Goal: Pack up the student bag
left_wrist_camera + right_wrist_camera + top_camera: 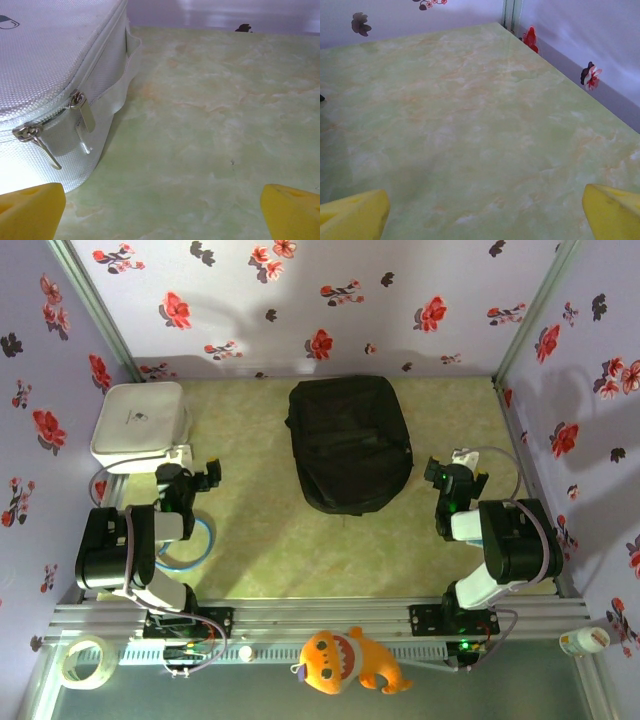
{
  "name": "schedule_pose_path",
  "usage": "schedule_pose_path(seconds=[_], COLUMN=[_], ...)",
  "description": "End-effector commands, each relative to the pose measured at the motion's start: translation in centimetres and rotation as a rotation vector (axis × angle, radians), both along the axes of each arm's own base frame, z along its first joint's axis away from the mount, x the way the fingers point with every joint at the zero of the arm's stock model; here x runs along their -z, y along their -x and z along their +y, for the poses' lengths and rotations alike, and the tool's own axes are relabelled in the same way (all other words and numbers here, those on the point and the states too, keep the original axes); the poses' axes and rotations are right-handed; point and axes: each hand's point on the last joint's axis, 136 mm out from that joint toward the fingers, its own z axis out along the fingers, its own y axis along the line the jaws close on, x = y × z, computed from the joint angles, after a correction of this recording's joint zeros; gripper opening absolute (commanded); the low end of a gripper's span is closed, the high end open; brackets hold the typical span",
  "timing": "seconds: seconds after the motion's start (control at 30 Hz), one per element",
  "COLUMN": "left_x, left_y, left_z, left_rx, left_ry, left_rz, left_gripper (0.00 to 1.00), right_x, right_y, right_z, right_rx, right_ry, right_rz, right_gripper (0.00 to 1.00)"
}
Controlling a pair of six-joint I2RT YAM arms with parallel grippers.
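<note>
**Either Side of the Student Bag (350, 445), Both Arms Are Hovering Empty**

Left of the bag, the left gripper (203, 477) is hanging with jaws spread wide, gripping nothing and facing the white zippered case (138, 425) lying farther left. Right of the bag, the right gripper (458, 478) is likewise gaping over bare table (250, 540). The bag is lying flat between them; whether it is zipped, I cannot tell. Doing this well likely means pinning the fabric with one gripper while the other is drawing the zipper open.
</note>
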Motion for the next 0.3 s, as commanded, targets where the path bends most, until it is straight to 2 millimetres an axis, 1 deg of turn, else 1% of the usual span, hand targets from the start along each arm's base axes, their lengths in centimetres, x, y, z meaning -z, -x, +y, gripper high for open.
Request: schedule_pose_path(seconds=[0.0,0.27], left_x=[-0.31,-0.24], left_y=[-0.44,-0.44], left_z=[0.14,0.13], left_rx=[0.003,0.003], left_ry=[-0.025,-0.026], left_rz=[-0.004,-0.002], left_gripper=[1.0,1.0], right_x=[-0.64,-0.65], right_y=[-0.53,-0.48], right_z=[-0.04,-0.01], right_rx=[0.003,0.002], right_ry=[-0.016,-0.016], right_rz=[-0.023,-0.025], right_gripper=[0.99,0.99])
